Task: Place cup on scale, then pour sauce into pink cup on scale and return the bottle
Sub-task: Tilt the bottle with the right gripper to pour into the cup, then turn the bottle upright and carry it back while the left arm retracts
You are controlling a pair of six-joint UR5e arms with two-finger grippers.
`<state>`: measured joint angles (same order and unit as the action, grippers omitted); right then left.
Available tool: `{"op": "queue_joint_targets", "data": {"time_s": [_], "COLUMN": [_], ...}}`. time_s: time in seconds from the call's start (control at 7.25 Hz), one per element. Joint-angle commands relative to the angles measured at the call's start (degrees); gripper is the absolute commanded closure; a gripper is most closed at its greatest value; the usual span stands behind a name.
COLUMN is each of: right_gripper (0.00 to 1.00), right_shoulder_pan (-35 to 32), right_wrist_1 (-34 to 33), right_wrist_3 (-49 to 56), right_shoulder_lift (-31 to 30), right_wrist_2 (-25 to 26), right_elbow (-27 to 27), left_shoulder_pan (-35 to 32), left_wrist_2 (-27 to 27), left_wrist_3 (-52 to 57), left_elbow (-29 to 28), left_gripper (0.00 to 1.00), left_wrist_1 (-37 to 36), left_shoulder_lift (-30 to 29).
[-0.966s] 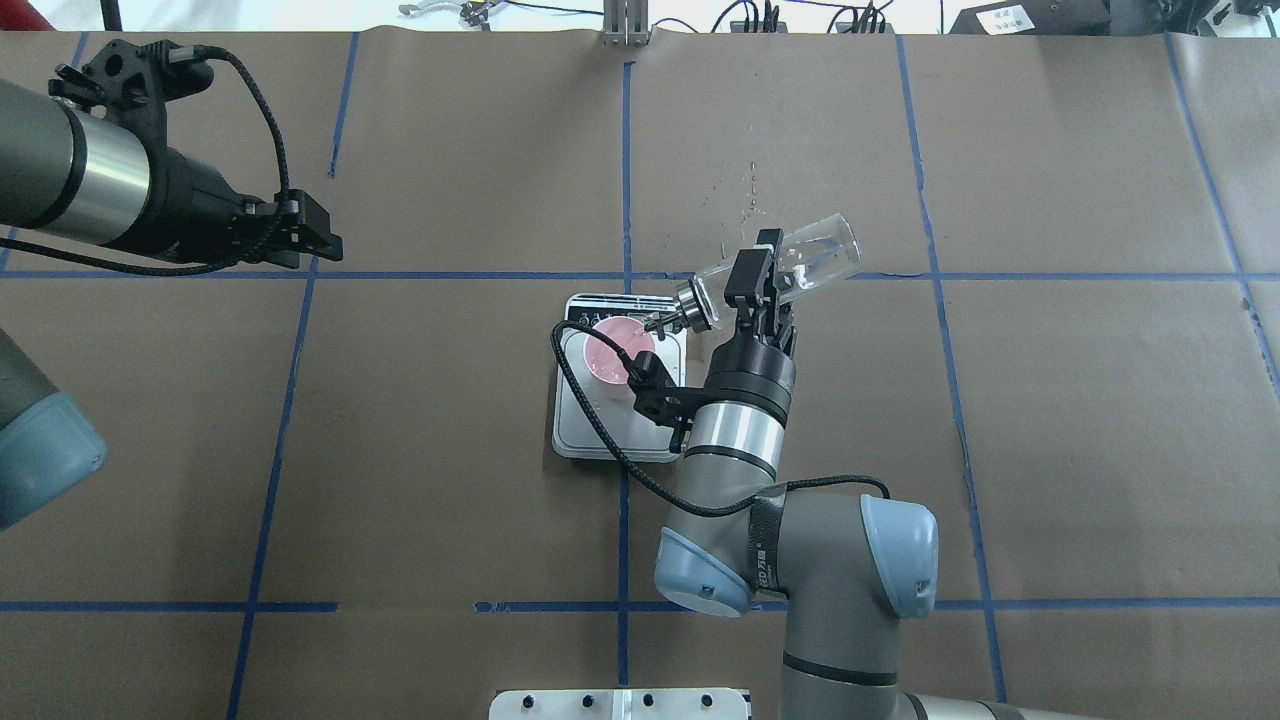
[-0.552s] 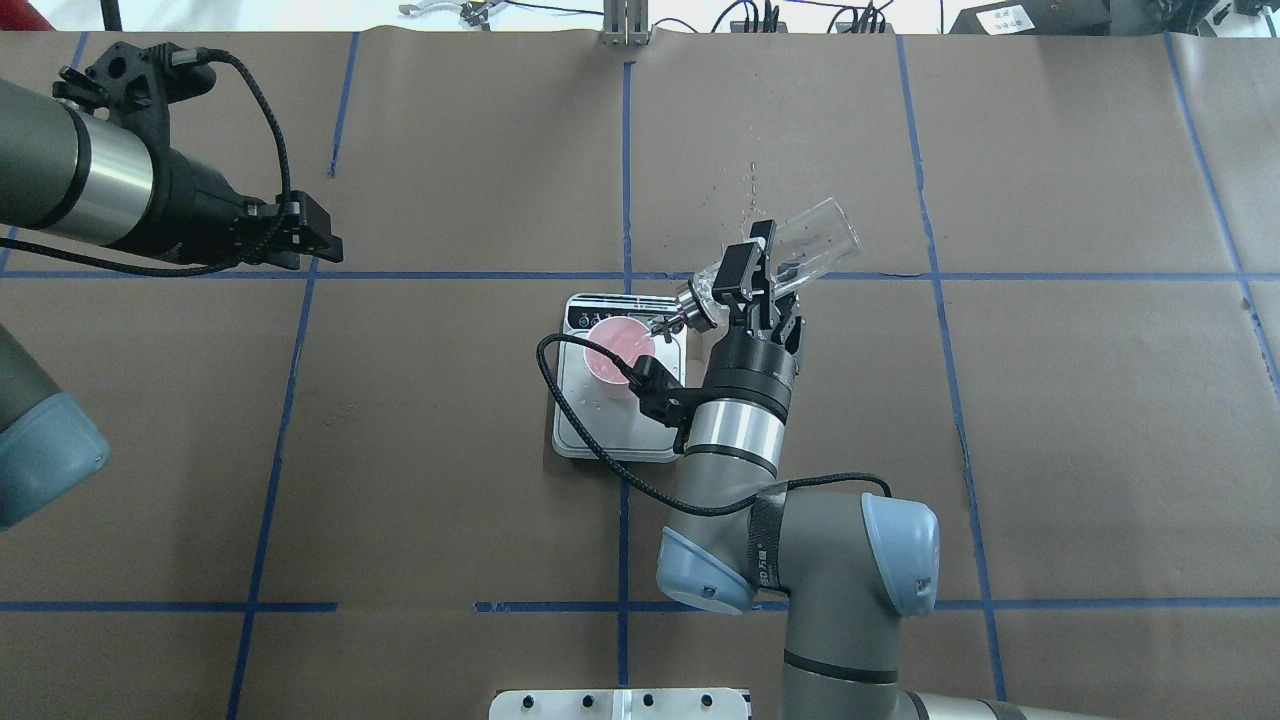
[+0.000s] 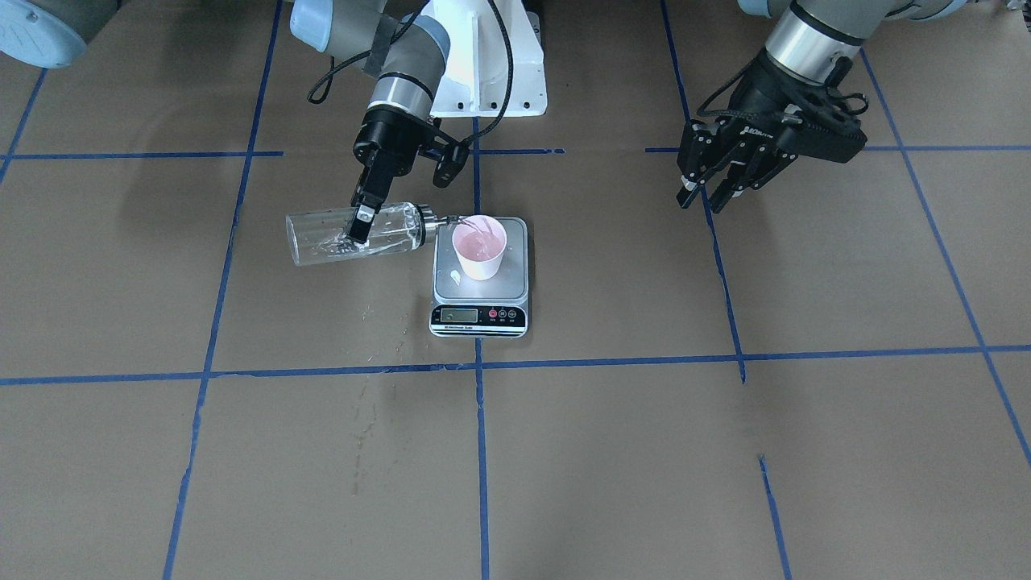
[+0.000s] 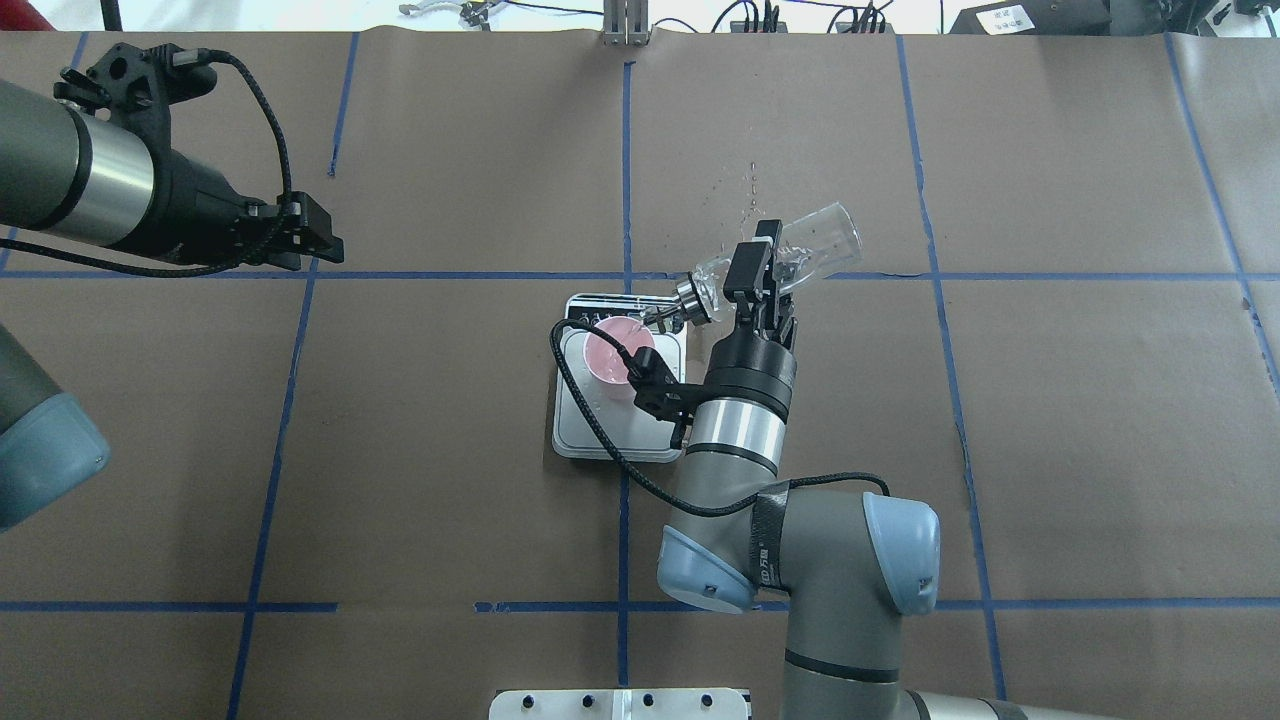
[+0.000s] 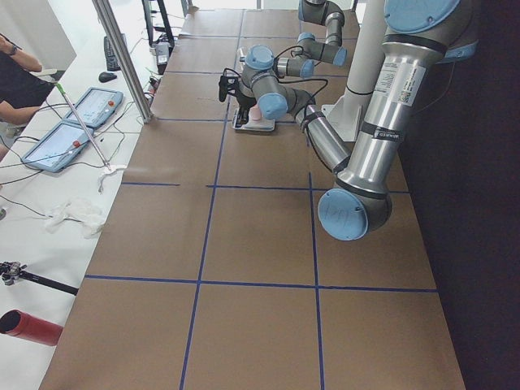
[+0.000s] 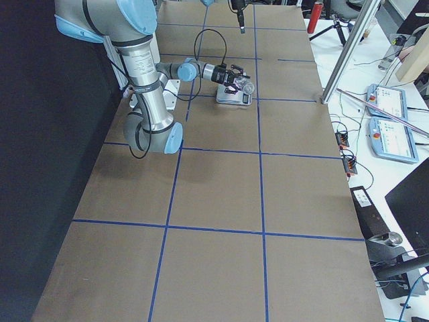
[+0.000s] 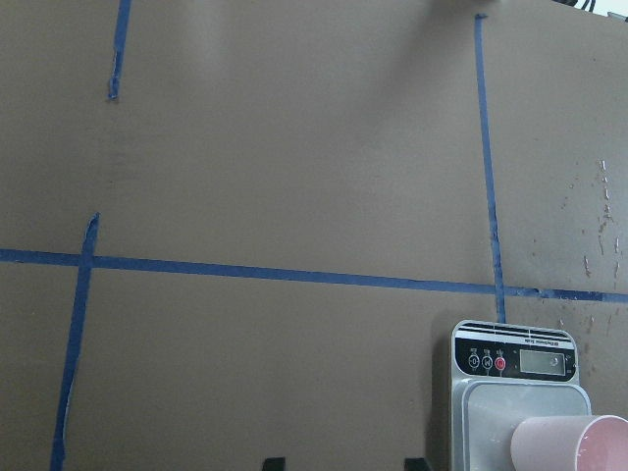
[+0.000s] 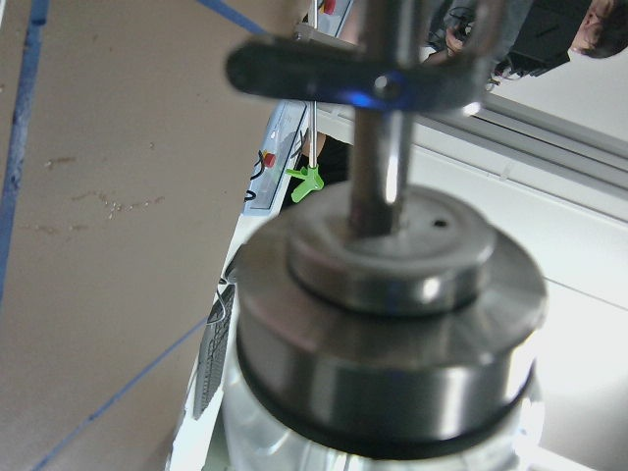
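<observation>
- Your table (image 4: pixel 1050 450) is covered in brown paper, marked into squares with blue tape.
- The right arm (image 4: pixel 800 560) reaches forward beside the scale. The right gripper (image 3: pixel 360 224) is clamped across the middle of the bottle's glass body.
- The left arm (image 4: pixel 90 190) hangs well off to its own side, far from the scale. The left gripper (image 3: pixel 702 200) holds nothing, and its fingers are spread; in the left wrist view the two tips show apart at the bottom edge.
- The scale (image 3: pixel 513 278) lies flat at the centre of the table on a blue tape line, its black strip and display (image 3: pixel 457 315) facing away from the robot.
- The bottle (image 3: pixel 322 238) is held off the table, tipped almost level, base out to the robot's right and neck toward the scale.
- The cup (image 3: pixel 480 250) stands upright on the scale's plate, pink inside showing.
- The pourer cap (image 4: pixel 688 300) sits just over the cup's rim. You may be seeing a thin stream into the cup, but it is too fine to be sure.
</observation>
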<state>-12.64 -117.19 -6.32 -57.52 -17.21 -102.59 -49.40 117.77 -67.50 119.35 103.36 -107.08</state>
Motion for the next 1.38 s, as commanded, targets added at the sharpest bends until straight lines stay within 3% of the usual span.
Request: {"op": "queue_joint_targets", "data": {"time_s": [0.0, 0.28, 0.55, 0.69, 0.83, 0.97, 1.24], "right_gripper": [1.00, 1.00, 1.00, 1.00, 1.00, 1.00, 1.00], "right_shoulder_pan": [1.0, 2.3, 2.5, 2.6, 2.0, 1.3, 0.8], "right_wrist_1": [0.0, 3.0, 23.0, 28.6, 30.3, 33.8, 34.5], "right_wrist_3": [-20.1, -43.5, -61.3, -66.7, -69.2, -78.1, -82.8], "right_shoulder_lift": [-0.3, 0.0, -1.0, -3.0, -3.4, -4.3, -12.2], "right_wrist_2": [-2.8, -8.3, -14.3, -15.3, -15.3, -15.3, -15.7], "right_elbow": [0.1, -0.1, -0.1, 0.0, -0.6, -0.8, -8.0], "left_shoulder_pan": [0.0, 0.0, 0.0, 0.1, 0.1, 0.1, 0.1], "left_wrist_2": [0.0, 0.0, 0.0, 0.0, 0.0, 0.1, 0.1], "left_wrist_3": [0.0, 0.0, 0.0, -0.1, -0.1, -0.1, -0.1], "left_elbow": [0.0, 0.1, 0.1, 0.0, 0.0, 0.0, -0.4], "left_gripper": [0.49, 0.49, 0.49, 0.48, 0.48, 0.48, 0.48], "left_wrist_1": [0.0, 0.0, 0.0, 0.0, 0.0, 0.0, -0.1], "left_shoulder_lift": [0.0, -0.1, -0.1, -0.1, -0.1, -0.1, 0.0]}}
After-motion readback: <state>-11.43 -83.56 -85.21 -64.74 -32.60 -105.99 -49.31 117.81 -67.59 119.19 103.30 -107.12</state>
